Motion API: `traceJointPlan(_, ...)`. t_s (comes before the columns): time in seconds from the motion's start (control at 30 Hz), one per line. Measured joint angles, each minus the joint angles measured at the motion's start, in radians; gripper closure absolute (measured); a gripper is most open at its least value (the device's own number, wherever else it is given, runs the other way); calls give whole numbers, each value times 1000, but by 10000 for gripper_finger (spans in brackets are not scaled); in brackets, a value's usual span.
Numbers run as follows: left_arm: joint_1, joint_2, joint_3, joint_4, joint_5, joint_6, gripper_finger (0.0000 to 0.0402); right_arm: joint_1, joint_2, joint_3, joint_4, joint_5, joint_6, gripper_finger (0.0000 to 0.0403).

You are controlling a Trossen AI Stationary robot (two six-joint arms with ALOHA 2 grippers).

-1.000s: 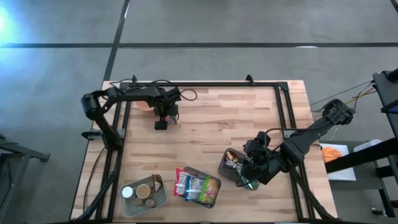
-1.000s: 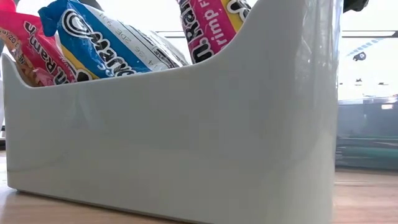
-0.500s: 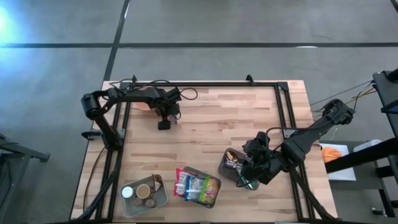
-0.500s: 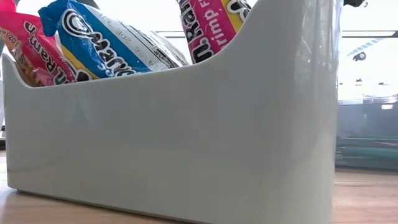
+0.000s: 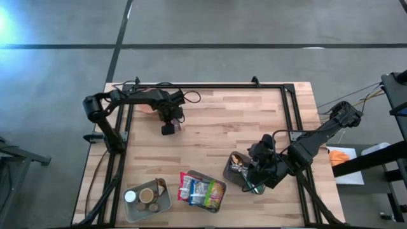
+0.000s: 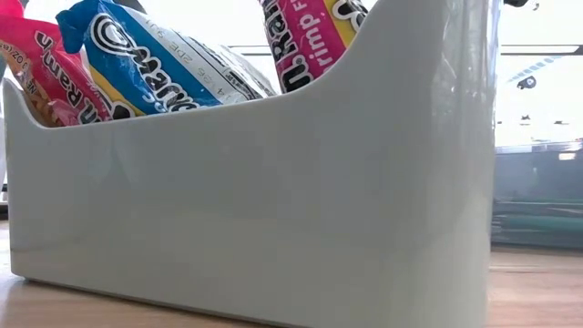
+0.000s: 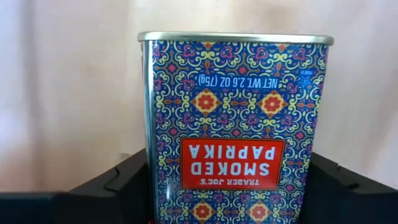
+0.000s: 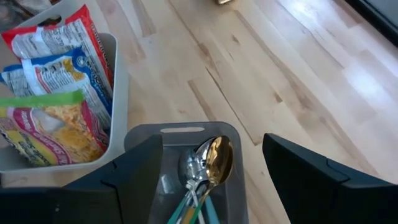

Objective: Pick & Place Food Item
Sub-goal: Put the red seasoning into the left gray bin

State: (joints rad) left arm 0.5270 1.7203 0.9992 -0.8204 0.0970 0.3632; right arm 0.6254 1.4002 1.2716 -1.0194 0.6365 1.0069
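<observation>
Closing in from fully spread a second ago, the left gripper (image 7: 233, 186) brackets the smoked paprika tin (image 7: 235, 124) near the table's (image 5: 254, 121) far left; whether it grips yet, I cannot tell. Lifting seems next. The right gripper (image 8: 211, 180) waits open over the cutlery bin (image 8: 186, 134).

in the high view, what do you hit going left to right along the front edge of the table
grey tray of round containers → white bin of snack packets → grey bin with utensils → right tool, open over that bin
</observation>
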Motion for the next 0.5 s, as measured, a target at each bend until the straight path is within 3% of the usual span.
traceJointPlan(0.17, 0, -1, 92, -132, 142, -117, 119, 0, 0, 0, 2, 0, -123, 129)
traceJointPlan(0.33, -1, -2, 224, -255, 413, -373, 119, 0, 0, 11, 3, 8, -400, 129)
traceJointPlan(0.43, -4, -2, 299, -267, 623, -586, 119, 0, 2, 49, 4, 84, -549, 129)
traceJointPlan(0.5, -20, -2, 356, -265, 687, -680, 119, 0, 3, 81, 4, 166, -644, 129)
